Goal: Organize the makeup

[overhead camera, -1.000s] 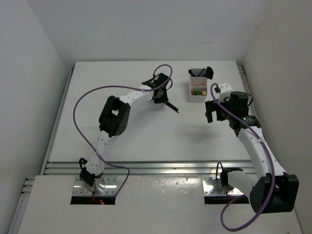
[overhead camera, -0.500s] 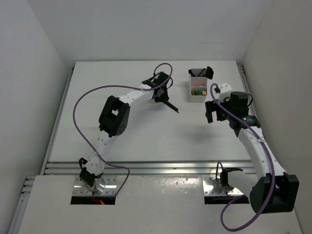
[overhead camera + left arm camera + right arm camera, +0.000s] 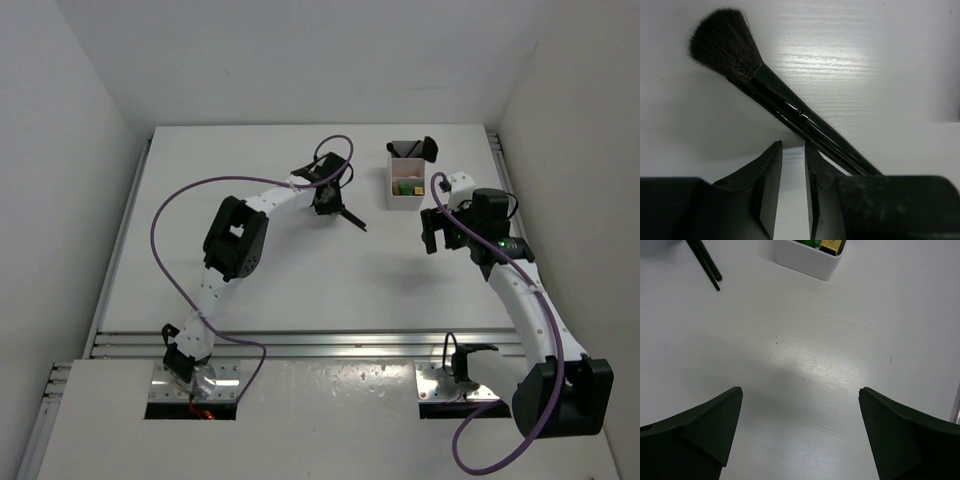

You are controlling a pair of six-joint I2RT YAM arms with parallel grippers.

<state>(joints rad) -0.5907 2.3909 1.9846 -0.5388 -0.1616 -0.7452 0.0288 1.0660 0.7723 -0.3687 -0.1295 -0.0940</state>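
Note:
A black makeup brush (image 3: 785, 102) with a dark bristle head lies on the white table, just beyond my left gripper (image 3: 793, 147). Its handle passes beside the right finger, not between the jaws. The jaws stand a narrow gap apart with only table showing between them. From above, the left gripper (image 3: 326, 200) sits over the brush handles (image 3: 350, 217), which point down-right. My right gripper (image 3: 800, 392) is wide open and empty above bare table, near the white box (image 3: 405, 190). The box holds a green tube (image 3: 400, 186), a gold-brown tube (image 3: 832, 245) and black brushes (image 3: 420, 150).
Two thin black handle ends (image 3: 705, 262) show at the top left of the right wrist view, left of the box (image 3: 805, 262). White walls stand close to the table's left and right sides. A metal rail (image 3: 320, 345) runs along the near edge.
My left wrist has shifted very slightly over the brush. The right arm has not moved.

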